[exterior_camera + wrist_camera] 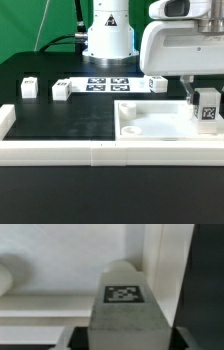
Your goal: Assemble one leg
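Front rail (60, 150): a long white raised border runs across the black table (70, 115), with a joint near its middle.
Panel (150, 122): a large flat white square piece with a raised rim and round recesses lies on the exterior view's right, just behind the rail.
Gripper (205, 112): it hangs over the panel's far right part, its fingers (192, 100) closed on a leg (207, 108).
Held leg: a small white block with a black-and-white tag facing the exterior camera; upright between the fingers, above the panel's right side. In the wrist view the same leg (125, 308) fills the middle, tag upward, with the panel's (60, 258) recessed surface beyond it. Whether it touches the panel, I cannot tell.
Loose legs: three further blocks lie on the table behind, one (29, 87) at the far left, one (61, 90) beside it, one (152, 83) toward the right.
Marker board (105, 83): flat, white, tagged, between the loose legs.
Robot base (107, 35): white, at the back.
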